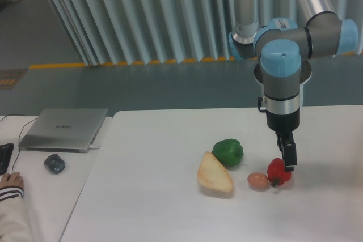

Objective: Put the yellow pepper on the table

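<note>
The arm [282,77] is lowered from the upper right over the right part of the white tabletop [170,208], with its wrist pointed straight down. The hand [287,160] is seen at the upper right side of a red pepper [277,171], which is set on the tabletop. One dark finger [290,157] is seen in front of the red pepper's top edge, but it cannot be told how far it is from the pepper or whether it touches it. The other finger is not clearly made out, so it cannot be told whether the hand is spread apart, closed together or clamped on anything.

The yellow pepper cannot be located in this view, and nothing yellow is seen in or beside the hand.

Just to the left of the red pepper, a brown egg [257,181] is placed, nearly touching it. Farther left a wedge of pale bread [214,174] is laid flat. A green pepper [228,152] is set just behind the bread, at its upper right corner, close to it or touching.

To the left, an adjoining white desk [45,208] is seen. On it a closed grey laptop [63,128] is laid, with a small dark object [54,163] just in front of it. A striped sleeve [12,213] is seen at the lower left corner.
</note>
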Robot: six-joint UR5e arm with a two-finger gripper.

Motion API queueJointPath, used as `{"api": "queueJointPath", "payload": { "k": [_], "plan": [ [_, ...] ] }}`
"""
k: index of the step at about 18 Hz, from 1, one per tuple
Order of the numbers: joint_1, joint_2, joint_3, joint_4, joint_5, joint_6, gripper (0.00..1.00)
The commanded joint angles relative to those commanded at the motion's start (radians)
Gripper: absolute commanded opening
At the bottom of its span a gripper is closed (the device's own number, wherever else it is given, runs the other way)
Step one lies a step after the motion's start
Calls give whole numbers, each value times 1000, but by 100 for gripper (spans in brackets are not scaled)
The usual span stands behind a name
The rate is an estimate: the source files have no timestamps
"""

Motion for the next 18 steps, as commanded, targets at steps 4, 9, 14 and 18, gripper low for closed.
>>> {"api": "queueJointPath", "payload": {
  "k": [4,9,14,18],
  "plan": [
    [14,2,-6,0,-21,2,100],
    [21,20,-43,12,5,-11,100],
    [38,31,-66,12,-5,-37,100],
    [55,46,-129,94,-87,-97,100]
  ]
}}
